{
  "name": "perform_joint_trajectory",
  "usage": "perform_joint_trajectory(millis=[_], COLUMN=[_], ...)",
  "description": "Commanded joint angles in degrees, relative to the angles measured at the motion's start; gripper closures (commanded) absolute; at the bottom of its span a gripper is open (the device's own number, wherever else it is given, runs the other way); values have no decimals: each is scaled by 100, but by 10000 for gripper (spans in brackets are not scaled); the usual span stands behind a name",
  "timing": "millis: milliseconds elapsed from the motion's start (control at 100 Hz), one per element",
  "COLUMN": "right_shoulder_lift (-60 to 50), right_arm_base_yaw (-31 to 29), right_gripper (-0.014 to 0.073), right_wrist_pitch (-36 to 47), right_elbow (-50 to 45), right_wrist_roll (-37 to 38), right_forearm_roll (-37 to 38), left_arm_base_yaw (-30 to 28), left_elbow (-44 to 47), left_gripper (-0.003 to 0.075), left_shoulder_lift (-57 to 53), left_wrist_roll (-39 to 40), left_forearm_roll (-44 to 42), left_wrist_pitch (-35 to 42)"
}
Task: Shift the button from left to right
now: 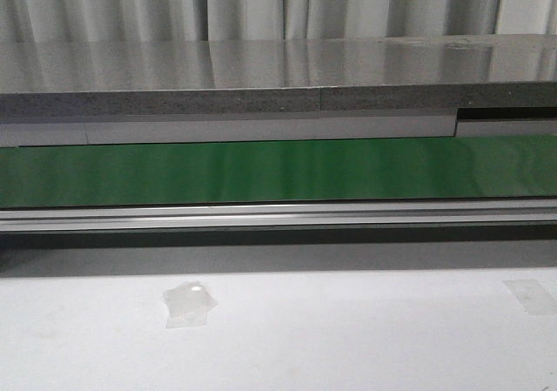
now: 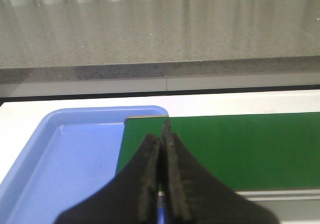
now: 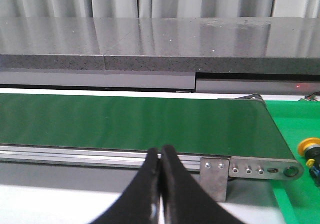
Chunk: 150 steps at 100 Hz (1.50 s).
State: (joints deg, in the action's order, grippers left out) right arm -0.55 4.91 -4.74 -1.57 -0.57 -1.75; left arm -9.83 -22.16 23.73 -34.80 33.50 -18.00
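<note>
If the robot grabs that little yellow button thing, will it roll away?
The button, half cut off at the picture's edge, has a round yellow cap, so on its side it might roll. It looks small, hard and probably light. Smooth plastic could slip between the fingers.

My left gripper (image 2: 162, 149) and right gripper (image 3: 160, 159): both jaws pressed together, holding nothing, pointing forward.

The front camera looked forward and low across the white desk (image 1: 348, 339) at the green belt (image 1: 278, 171) and the grey counter (image 1: 261, 69) beyond. The left wrist camera sat close above the belt's (image 2: 235, 149) left end, beside a blue tray (image 2: 65, 164). The right wrist camera faced the belt's (image 3: 130, 124) right end from the near side. All three shared belt, counter and curtain (image 1: 261, 3).
</note>
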Motion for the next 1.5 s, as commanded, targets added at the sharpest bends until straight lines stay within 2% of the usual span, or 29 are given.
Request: perform_joint_trajectory(millis=[0, 650, 760, 960, 1030, 1110, 1340, 1490], right_shoulder_lift=[-111, -111, -111, -111, -111, -111, -111, -111], right_arm_base_yaw=[10, 10, 10, 10, 10, 10, 10, 10], right_gripper=[694, 694, 694, 694, 694, 694, 694, 694], right_wrist_pitch=[518, 518, 518, 518, 518, 518, 518, 518], right_elbow=[84, 84, 84, 84, 84, 84, 84, 84], right_wrist_roll=[7, 7, 7, 7, 7, 7, 7, 7], right_forearm_roll=[38, 38, 38, 38, 38, 38, 38, 38], left_arm_base_yaw=[39, 39, 39, 222, 412, 613, 724, 713], left_elbow=[-154, -154, -154, -154, -115, 27, 931, 1470], left_gripper=[740, 740, 740, 740, 740, 740, 740, 740], left_shoulder_lift=[27, 27, -27, -352, -500, -656, -1224, -1715], left_wrist_roll=[4, 40, 768, 3080, 3626, 3819, 3863, 4163], left_forearm_roll=[133, -49, -662, -2919, -3569, -3872, -3872, -3965], left_wrist_pitch=[379, 426, 418, 418, 433, 651, 1680, 1800])
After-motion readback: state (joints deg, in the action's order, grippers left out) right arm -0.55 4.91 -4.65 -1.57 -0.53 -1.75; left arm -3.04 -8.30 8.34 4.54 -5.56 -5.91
